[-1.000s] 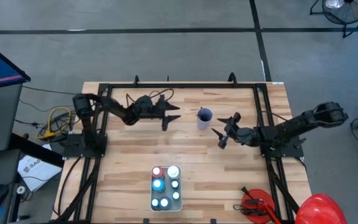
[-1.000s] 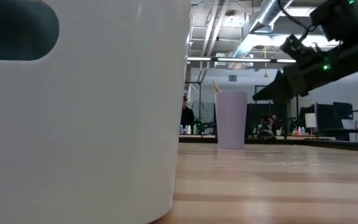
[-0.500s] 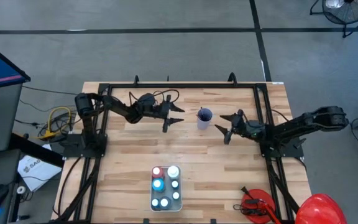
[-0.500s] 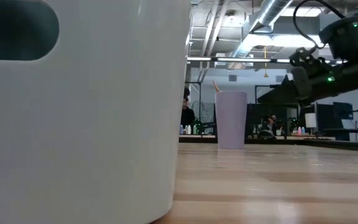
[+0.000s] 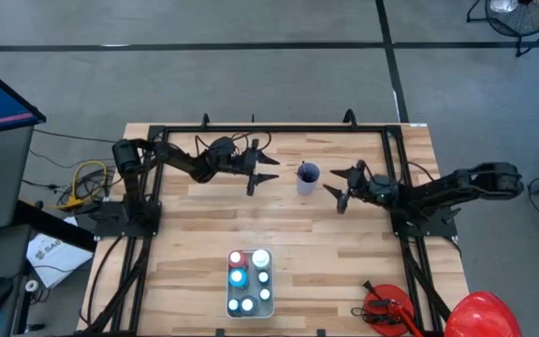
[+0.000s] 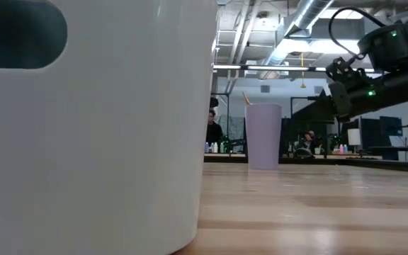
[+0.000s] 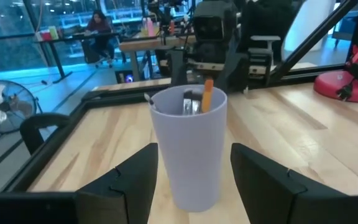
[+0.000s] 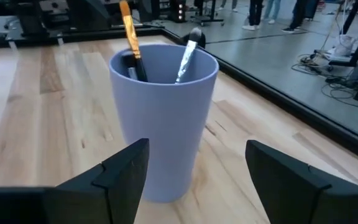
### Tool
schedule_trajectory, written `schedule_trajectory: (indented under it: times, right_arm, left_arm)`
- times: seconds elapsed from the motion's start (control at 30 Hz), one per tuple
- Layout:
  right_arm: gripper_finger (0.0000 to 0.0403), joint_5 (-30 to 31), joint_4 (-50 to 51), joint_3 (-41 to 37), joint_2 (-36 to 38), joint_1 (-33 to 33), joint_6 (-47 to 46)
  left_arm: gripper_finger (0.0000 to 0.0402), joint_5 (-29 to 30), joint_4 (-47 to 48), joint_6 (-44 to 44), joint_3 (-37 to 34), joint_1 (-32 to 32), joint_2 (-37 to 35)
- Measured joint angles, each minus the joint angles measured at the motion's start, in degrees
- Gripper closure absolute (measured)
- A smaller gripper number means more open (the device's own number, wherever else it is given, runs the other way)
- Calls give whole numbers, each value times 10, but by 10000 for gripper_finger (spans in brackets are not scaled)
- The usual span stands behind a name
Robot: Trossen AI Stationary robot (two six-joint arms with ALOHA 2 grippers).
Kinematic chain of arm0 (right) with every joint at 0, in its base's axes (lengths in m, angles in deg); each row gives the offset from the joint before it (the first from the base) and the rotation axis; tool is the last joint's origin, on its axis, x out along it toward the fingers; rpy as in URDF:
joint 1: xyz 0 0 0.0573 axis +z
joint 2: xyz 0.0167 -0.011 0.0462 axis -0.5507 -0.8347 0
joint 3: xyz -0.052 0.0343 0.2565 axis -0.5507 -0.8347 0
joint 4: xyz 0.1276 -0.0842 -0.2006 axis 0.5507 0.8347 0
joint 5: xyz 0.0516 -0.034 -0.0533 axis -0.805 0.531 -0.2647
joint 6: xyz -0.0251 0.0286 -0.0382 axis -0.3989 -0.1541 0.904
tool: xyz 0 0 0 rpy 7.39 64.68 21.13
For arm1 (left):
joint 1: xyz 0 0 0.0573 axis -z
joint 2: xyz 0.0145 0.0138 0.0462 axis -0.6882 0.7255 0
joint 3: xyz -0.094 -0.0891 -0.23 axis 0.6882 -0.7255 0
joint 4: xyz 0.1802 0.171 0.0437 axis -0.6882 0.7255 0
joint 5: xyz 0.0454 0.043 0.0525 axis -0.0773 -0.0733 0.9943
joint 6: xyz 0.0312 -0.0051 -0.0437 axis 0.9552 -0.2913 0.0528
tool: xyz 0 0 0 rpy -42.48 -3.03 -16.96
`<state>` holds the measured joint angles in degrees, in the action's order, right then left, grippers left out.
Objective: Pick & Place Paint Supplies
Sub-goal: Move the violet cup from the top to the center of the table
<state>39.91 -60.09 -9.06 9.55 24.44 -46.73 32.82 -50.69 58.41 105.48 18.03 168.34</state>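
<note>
Both arms have closed in on the lavender cup [image 5: 308,177] over the last second: the left gripper [image 5: 262,172] has slid along the far part of the worktop toward it, and the right gripper [image 5: 342,185] has levelled out from a more downward-tilted pose to face it from the other side. Each claw stands apart and holds nothing; in the left wrist view the left gripper's fingers [image 7: 139,176] flank the cup [image 7: 188,144] on either side, and in the right wrist view the right gripper's fingers [image 8: 124,168] frame it the same way, without a visible touch.

That cup stands upright near the middle of the worktop's far edge, between the two claws. Brushes [image 8: 188,52] lean inside it, one with an orange handle [image 8: 128,30] and one with a pale metal ferrule.

Near the middle of the front edge sits a white tray [image 5: 250,283] holding the paint bottles [image 5: 239,277], well apart from both grippers. A red helmet-like thing [image 5: 481,314] lies at the front right corner, with a red-handled tool [image 5: 385,309] just beside it.
</note>
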Motion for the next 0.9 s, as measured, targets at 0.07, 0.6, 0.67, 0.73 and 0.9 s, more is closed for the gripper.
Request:
schedule_trajectory:
  times: [0.07,0.6,0.67,0.73,0.9]
  right_arm:
    - [142,-17,0,0,0,-15,8]
    - [142,-106,3,0,0,-99,-3]
    - [142,-106,4,0,0,-93,-3]
    - [142,-106,10,0,0,-86,7]
    - [142,-106,15,0,0,-79,13]
  left_arm:
    - [206,0,10,0,8,0,0]
    - [206,45,42,-1,23,5,0]
    - [206,68,42,-1,23,10,0]
    - [206,89,43,-3,23,15,0]
    - [201,98,43,-10,23,23,0]
